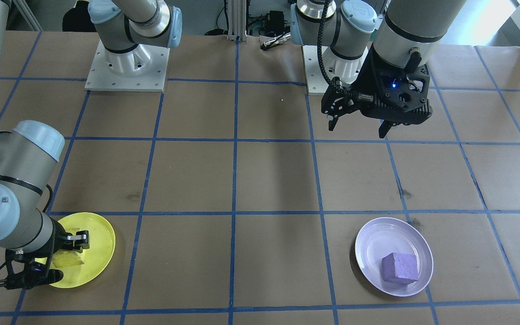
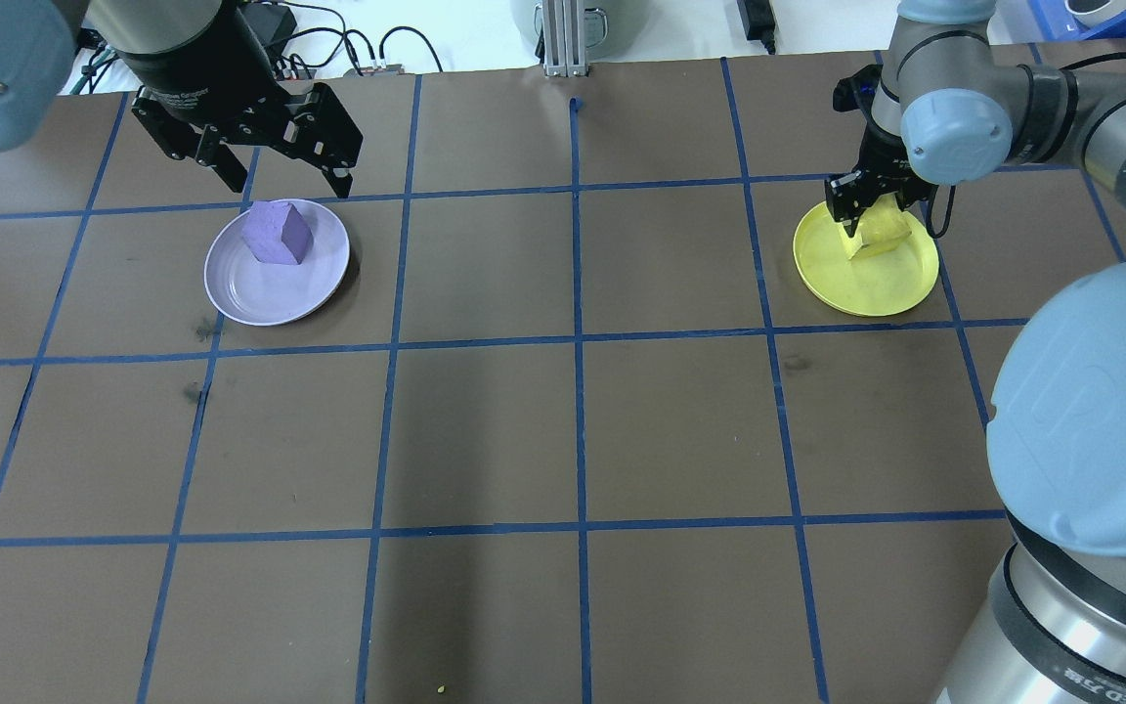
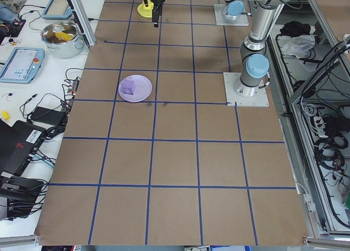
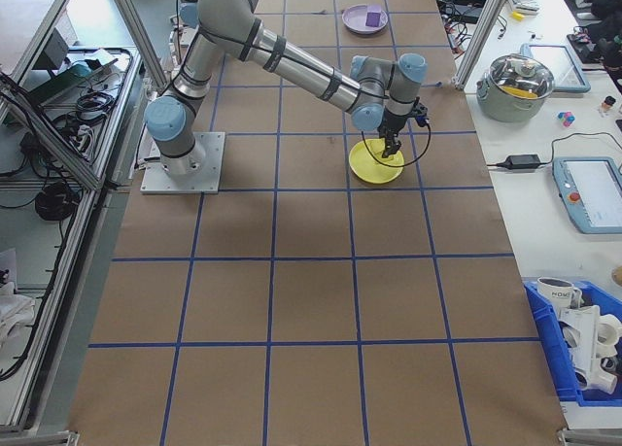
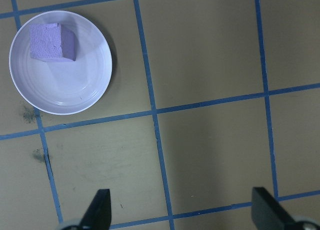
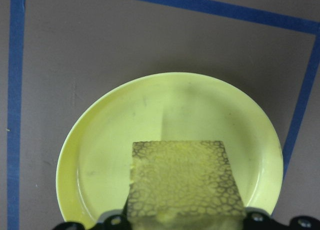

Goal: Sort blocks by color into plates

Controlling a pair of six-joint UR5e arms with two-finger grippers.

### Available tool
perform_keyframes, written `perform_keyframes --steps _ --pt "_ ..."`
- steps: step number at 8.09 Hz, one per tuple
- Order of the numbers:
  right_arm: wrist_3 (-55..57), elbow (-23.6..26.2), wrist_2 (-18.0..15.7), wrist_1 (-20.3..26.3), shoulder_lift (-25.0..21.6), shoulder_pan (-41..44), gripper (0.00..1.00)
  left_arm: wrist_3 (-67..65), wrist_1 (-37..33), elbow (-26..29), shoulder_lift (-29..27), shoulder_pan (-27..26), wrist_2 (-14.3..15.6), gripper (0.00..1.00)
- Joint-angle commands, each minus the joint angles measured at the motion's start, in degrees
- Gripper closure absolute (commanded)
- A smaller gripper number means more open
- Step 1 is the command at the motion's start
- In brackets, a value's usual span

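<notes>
The purple block (image 2: 277, 235) lies in the lavender plate (image 2: 309, 284), also seen in the left wrist view as block (image 5: 51, 42) on plate (image 5: 75, 94). My left gripper (image 2: 289, 186) hangs open and empty well above the table, just beyond that plate. On the other side, my right gripper (image 2: 861, 220) is opening to let go of the yellow block (image 6: 182, 182), low over the yellow plate (image 6: 165, 99). I cannot tell whether the block touches the plate. In the front view the yellow block (image 1: 67, 260) shows tilted over the yellow plate (image 1: 102, 243).
Brown paper with a blue tape grid (image 2: 578, 342) covers the table. The two arm bases (image 1: 127, 67) stand at the robot's side. Cables, a pot (image 3: 63, 35) and tablets lie beyond the table's far edge.
</notes>
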Motion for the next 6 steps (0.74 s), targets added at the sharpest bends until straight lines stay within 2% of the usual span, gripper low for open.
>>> perform_keyframes --steps 1,3,5,6 --pt "-2.01 -0.03 -0.32 -0.07 -0.63 -0.05 0.0 0.0 -0.02 -0.01 0.0 -0.01 0.0 0.0" --pt "-1.75 -0.21 -0.23 0.1 -4.04 -0.05 0.0 0.0 -0.02 -0.45 0.0 -0.01 0.0 0.0" --pt "0.87 -0.21 0.47 5.27 -12.72 0.21 0.0 -0.7 -0.02 -0.45 0.17 -0.1 0.0 0.0" --pt "3.5 -0.21 0.65 9.82 -17.29 0.22 0.0 -1.66 -0.02 -0.45 0.17 -0.1 0.0 0.0"
